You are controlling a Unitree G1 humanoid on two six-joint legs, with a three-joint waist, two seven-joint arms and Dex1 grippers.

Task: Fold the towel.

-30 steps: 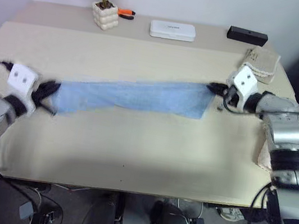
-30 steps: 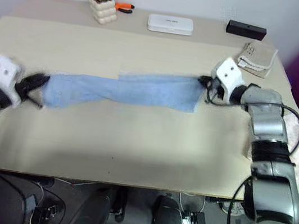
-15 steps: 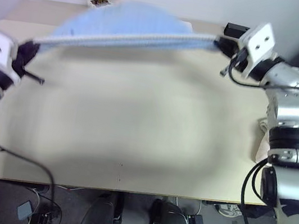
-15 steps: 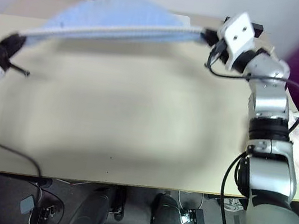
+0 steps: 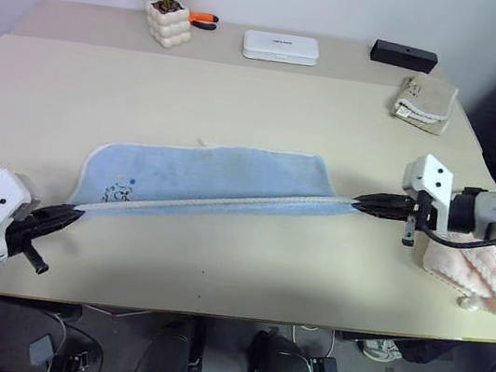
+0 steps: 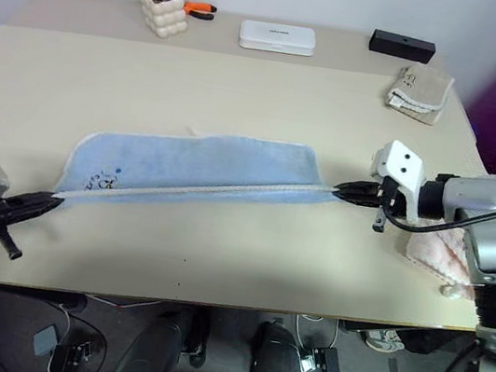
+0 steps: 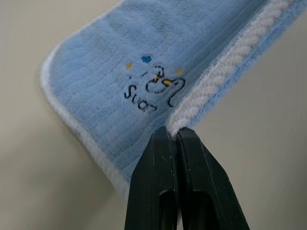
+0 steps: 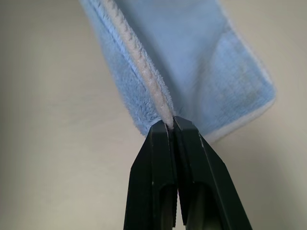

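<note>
The light blue towel (image 5: 212, 176) lies stretched across the middle of the table, its whitish trimmed near edge pulled taut between my two grippers. A small dark printed mark (image 7: 152, 88) sits near its left corner. My left gripper (image 5: 67, 212) is shut on the towel's left near corner (image 7: 173, 128), low by the table's front left. My right gripper (image 5: 360, 204) is shut on the right near corner (image 8: 169, 122), at the table's right. The far half of the towel rests flat on the table.
A beige folded towel (image 5: 425, 99) lies at the back right and a pink fluffy towel (image 5: 460, 274) at the right edge. Along the back stand a potted plant (image 5: 173, 6), orange-handled pliers (image 5: 201, 20), a white case (image 5: 281, 48) and a black box (image 5: 404, 55).
Both grippers swung the towel up and over, then pulled it back down toward the table's front. It now lies spread on the table with the near edge taut.
</note>
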